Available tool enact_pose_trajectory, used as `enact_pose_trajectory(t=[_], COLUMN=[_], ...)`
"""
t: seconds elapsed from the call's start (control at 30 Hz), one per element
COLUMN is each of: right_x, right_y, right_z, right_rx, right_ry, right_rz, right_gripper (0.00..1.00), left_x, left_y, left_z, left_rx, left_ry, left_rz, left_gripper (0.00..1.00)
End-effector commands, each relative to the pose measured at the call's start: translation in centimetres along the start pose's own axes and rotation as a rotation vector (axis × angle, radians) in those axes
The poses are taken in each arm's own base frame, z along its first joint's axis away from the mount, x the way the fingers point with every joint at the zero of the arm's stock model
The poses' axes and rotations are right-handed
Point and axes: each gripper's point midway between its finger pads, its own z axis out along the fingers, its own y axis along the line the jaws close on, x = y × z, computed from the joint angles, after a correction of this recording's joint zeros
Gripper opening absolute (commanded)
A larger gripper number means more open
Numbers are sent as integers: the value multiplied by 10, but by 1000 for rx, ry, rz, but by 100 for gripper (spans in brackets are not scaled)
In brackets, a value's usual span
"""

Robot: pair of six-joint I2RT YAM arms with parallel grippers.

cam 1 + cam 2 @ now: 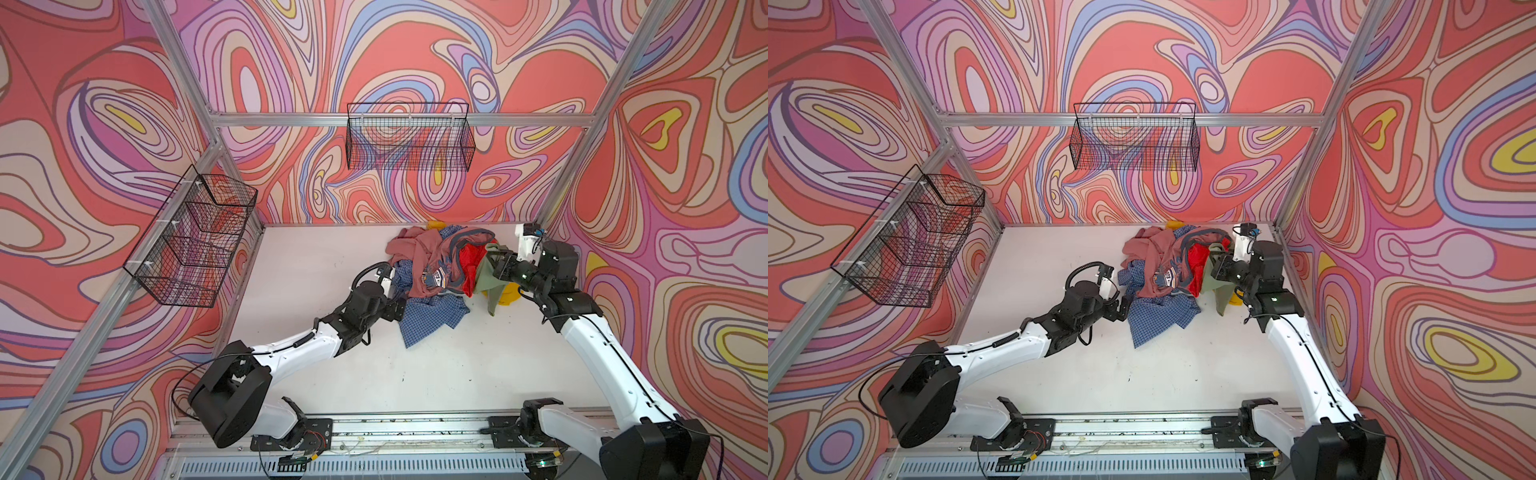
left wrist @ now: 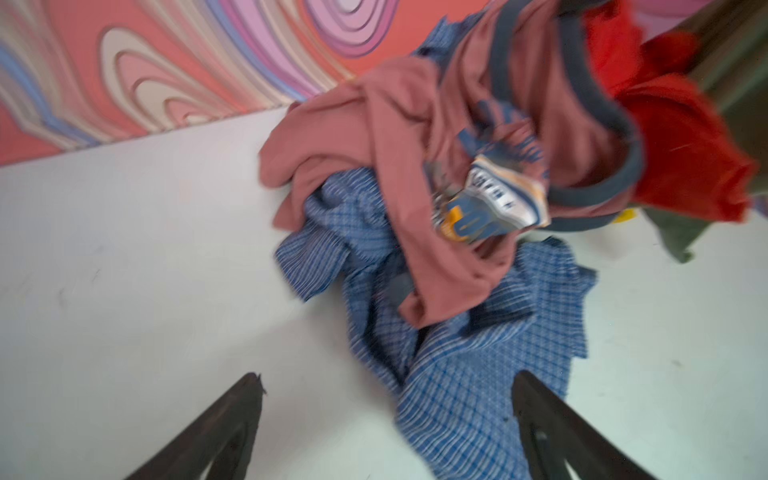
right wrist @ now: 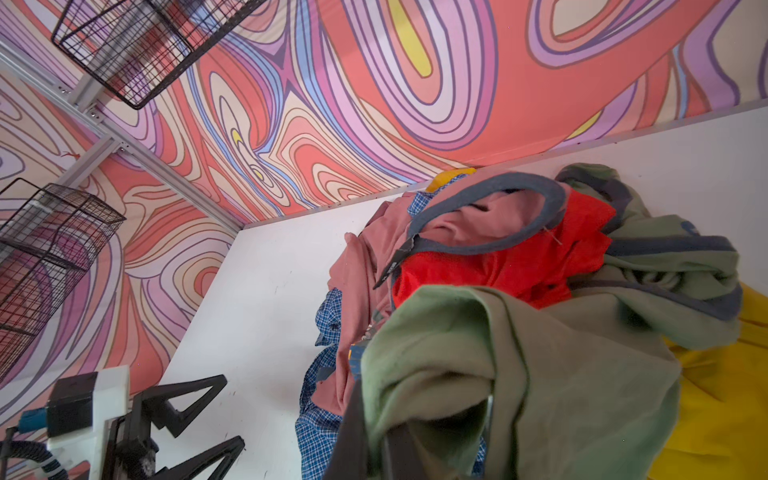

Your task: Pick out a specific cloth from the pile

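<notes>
The cloth (image 3: 540, 374) hangs from the right hand's fingertips. The hand pinches it beside the pile (image 1: 432, 266), near the bench's (image 1: 332, 374) far right corner. The left hand (image 2: 386, 376) is spread, low at the pile's front.

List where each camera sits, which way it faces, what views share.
Both top views: high over the near edge, looking down on table, pile and both arms.
Left wrist: low on the left arm, facing the blue checked shirt; open left gripper shows.
Right wrist: on the right arm, facing across the pile toward the baskets; right gripper shut on the green cloth.
Shared: both wrist views show the pink top.
</notes>
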Motion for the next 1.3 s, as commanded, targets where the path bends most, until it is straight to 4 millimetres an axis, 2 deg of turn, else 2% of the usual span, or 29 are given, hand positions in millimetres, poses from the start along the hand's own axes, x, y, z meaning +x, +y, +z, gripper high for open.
enact_pose_trajectory(t=[0.0,0.17,0.47,0.63,0.9,1.0,1.17,1.2,1.27], right_x=[-16,-21,-27,-21,-11,-5,-2,-3,0], right_y=[29,45,60,55,49,45,45,44,38], right_z=[-3,-6,-15,-12,-10,-8,-9,-10,-8], right_rx=[-130,-213,-274,-260,-253,-242,-240,-236,-203], right_ry=[-64,-72,-82,-67,-53,-38,-34,-36,-29], right_rz=[-50,-50,-54,-48,-33,-24,-21,-23,-19], right_gripper=[0,0,0,0,0,0,0,0,0], left_x=[-40,-66,-83,-91,-95,-99,-98,-99,-101], left_y=[-48,-90,-145,-163,-173,-181,-184,-184,-188], left_z=[4,12,30,40,74,80,93,93,89], left_rx=[228,402,568,592,579,603,589,589,617], left_ry=[-96,-152,-188,-216,-193,-204,-184,-185,-195], left_rz=[53,47,75,87,75,59,40,38,30], left_gripper=[96,96,95,95,91,84,65,58,35])
